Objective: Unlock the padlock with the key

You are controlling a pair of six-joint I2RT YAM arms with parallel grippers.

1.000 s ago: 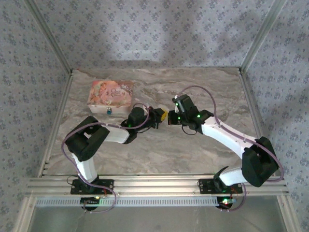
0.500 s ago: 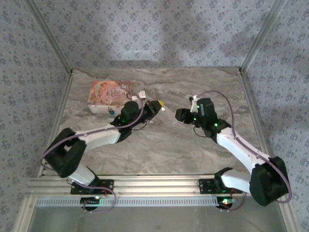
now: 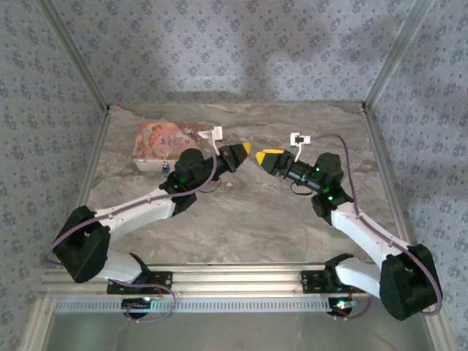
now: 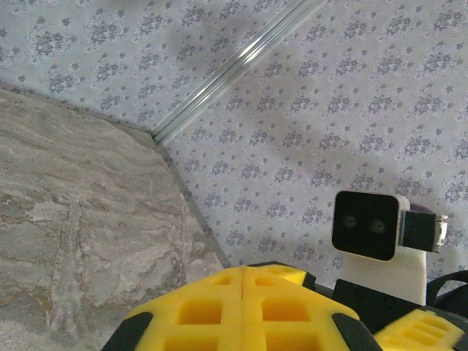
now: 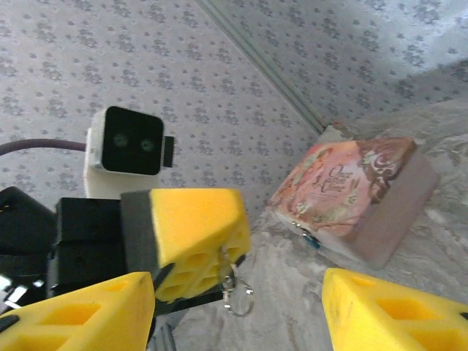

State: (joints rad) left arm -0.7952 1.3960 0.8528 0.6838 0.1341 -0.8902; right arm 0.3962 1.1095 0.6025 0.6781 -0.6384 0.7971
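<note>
- Evidently the left pincer point(image 5: 186, 238) is pressing its yellow pads fully together on the key point(image 5: 232, 281). A wire loop of the key is dangling below the pad tips, while the blade is lying hidden between the pads.
- Facing it, a little apart, the right pincer point(image 3: 265, 156) is standing wide open and holding nothing.
- Both are hovering over the desk point(image 3: 292, 219), toward its back.
- Beyond the left pincer, a pink box point(image 3: 167, 140) is sitting at the desk's back left. The padlock point(image 5: 310, 237) is hanging small on the box's front face, well apart from the key.
- By my reading the key is in hand but is not yet reaching the padlock, so inserting it, turning it and freeing the shackle are all waiting.
- The right wrist view is showing the loop and the lock. The left wrist view is looking past its own shut pads to the wall and the other arm's camera point(image 4: 368, 227). The overhead view is giving the spacing between pincers and box.
</note>
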